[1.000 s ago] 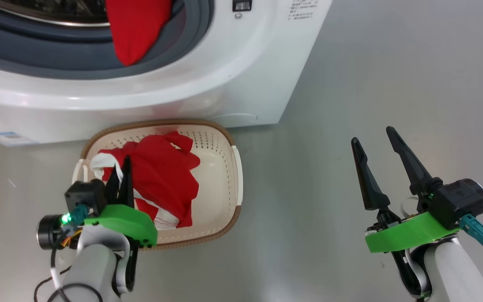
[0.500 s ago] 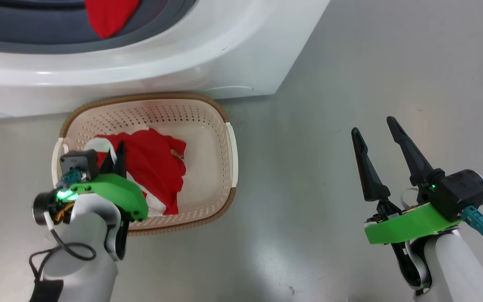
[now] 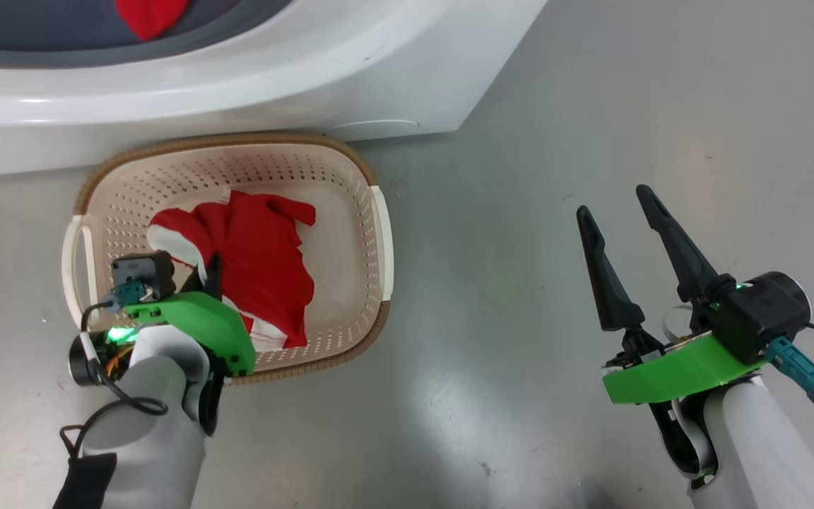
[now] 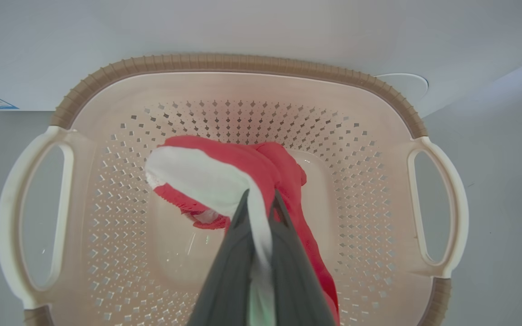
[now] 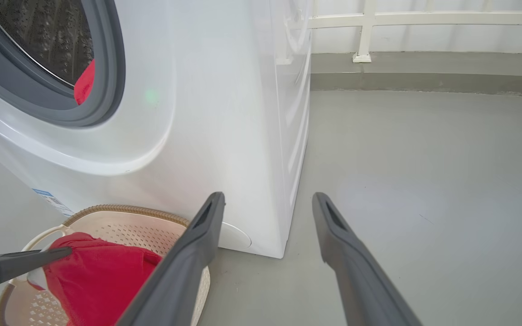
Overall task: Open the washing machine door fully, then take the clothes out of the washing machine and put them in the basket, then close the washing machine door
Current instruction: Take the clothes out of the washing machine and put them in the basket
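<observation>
Since a second ago the head camera has tipped downward, so the washing machine [image 3: 251, 92] sits higher in that view and the whole basket [image 3: 258, 137] now shows. The left hand [image 3: 213, 272] still hangs over the basket's near left corner.

Everything stands on a smooth, slightly glossy grey floor [image 3: 520, 177] with a few faint scuffs. Past the machine, the right wrist view shows a low grey kerb [image 5: 424, 72] under a white wall with a white railing [image 5: 424, 18].

Counted: one washing machine, one basket, two red pieces of clothing, two hands. The basket stands on the floor just in front of the machine. The red garment [image 3: 266, 261] lies inside it. The left hand's fingers are pinched almost together on the garment's white band, and the rest drapes down into the basket. The second red piece [image 3: 149, 14] lies at the mouth of the drum, on the grey rubber ring [image 5: 107, 81]. The right hand [image 3: 612, 200] hovers over bare floor well to the right of the basket, fingers spread wide and holding nothing.
</observation>
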